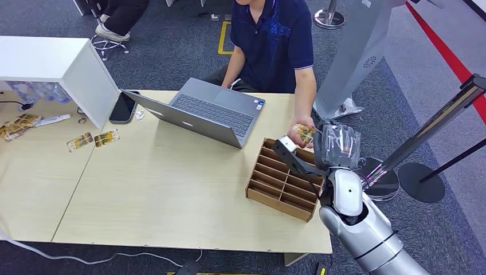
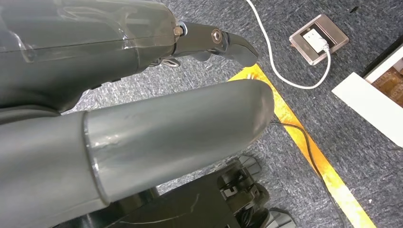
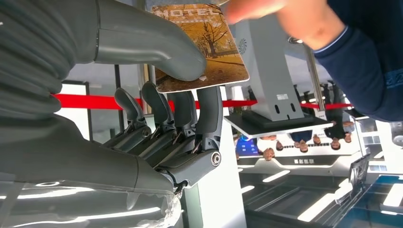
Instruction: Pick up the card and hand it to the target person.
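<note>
The card [image 3: 204,47], printed with an autumn tree and the word HOTEL, is pinched between the thumb [image 3: 152,42] and the darker fingers [image 3: 190,118] of my right hand [image 1: 338,143]. That hand is raised over the table's right edge, just past the wooden divider box [image 1: 283,180]. The person's hand [image 1: 300,135] reaches in and touches the card's far end [image 1: 305,133]; its fingers [image 3: 285,14] lie on the card's edge. The person [image 1: 275,40] wears a dark blue shirt and sits behind the laptop. My left hand [image 2: 142,118] hangs over the carpet and holds nothing.
An open grey laptop [image 1: 212,109] and a phone [image 1: 123,107] lie at the back of the wooden table [image 1: 160,195]. More cards [image 1: 91,139] lie at the left, near a white box [image 1: 57,60]. Barrier posts [image 1: 421,183] stand to the right. A floor socket [image 2: 316,40] and yellow tape [image 2: 304,142] mark the carpet.
</note>
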